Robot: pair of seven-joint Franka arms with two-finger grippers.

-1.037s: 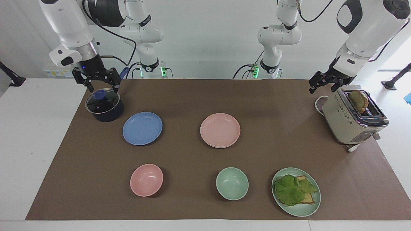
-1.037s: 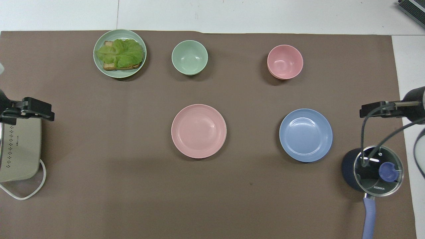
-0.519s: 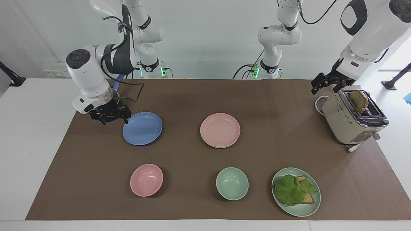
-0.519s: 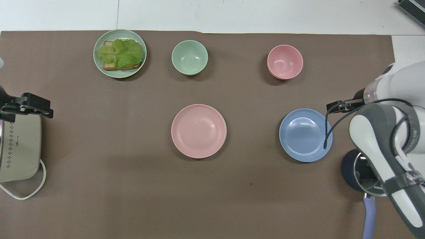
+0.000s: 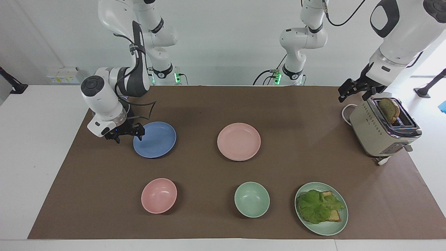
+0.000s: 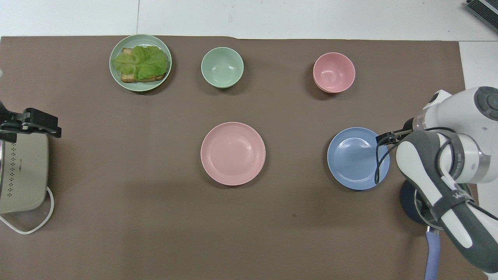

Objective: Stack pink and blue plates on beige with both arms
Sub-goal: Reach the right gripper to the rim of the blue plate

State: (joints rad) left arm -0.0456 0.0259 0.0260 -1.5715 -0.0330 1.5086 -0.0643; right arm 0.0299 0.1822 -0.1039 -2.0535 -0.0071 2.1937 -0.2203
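Since the blue plate (image 5: 154, 139) lies flat on the brown mat toward the right arm's end of the table (image 5: 41, 146), the only place to take hold of it is the thin raised rim, and the right claw (image 5: 126, 134) hangs low over exactly that edge, its fingers spread and gripping nothing, with the rim still a little way below them; they do not touch it yet. The plate looks light, stiff and glossy, so it should lift easily, though a shallow rim pinched at one side will likely let the plate droop or swivel, and a smooth surface may slip unless the fingers bite well over the lip. The pink plate (image 5: 239, 141) rests near the middle of the mat, well apart from the blue one, and a pale second edge shows beneath it, which may be the beige plate; that cannot be settled from here. The left claw (image 5: 355, 91) hangs open and empty over the toaster (image 5: 381, 130) at the left arm's end, waiting. Farther from the robots stand a pink bowl (image 5: 159, 195), a green bowl (image 5: 252, 199) and a green plate (image 5: 339, 223) holding bread and lettuce.
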